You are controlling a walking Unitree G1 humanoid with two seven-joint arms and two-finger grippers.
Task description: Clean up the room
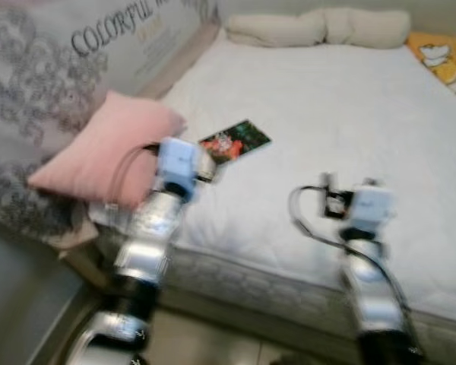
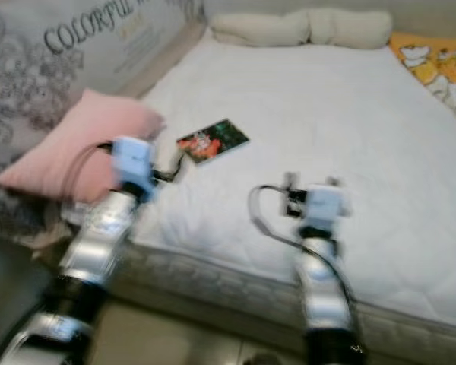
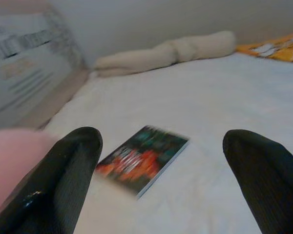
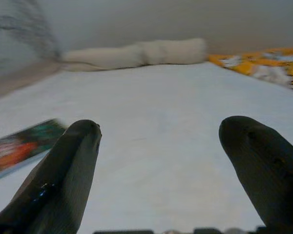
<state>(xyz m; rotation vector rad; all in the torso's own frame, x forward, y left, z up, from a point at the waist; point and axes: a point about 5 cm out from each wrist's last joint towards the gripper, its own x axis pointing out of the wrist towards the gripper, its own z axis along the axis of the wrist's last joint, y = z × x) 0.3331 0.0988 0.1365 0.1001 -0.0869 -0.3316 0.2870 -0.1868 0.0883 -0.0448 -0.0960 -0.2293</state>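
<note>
- Fingers first: my left gripper (image 3: 161,185) is spread wide with nothing between its fingertips, and my right gripper (image 4: 158,175) is spread just as wide and also empty.
- Both arms reach out over the near edge of the white mattress (image 1: 349,129), left arm on my left, right arm on my right.
- Just beyond my left gripper lies the book (image 1: 235,141), flat on the mattress, with a dark cover and red and orange artwork. It sits straight ahead of the left fingers and slightly toward my right.
- Its long axis runs diagonally, the near end toward my left and the far end angling away to my right.
- My left arm is clearly the nearer; from the right gripper the book lies well off to the left.
- A pink pillow (image 1: 99,152) rests beside the left arm, close to the book's near end.
- Farther off, a beige bolster pillow (image 1: 319,26) lies at the far end of the mattress, and a yellow patterned cloth (image 1: 444,57) shows at the far right corner.
</note>
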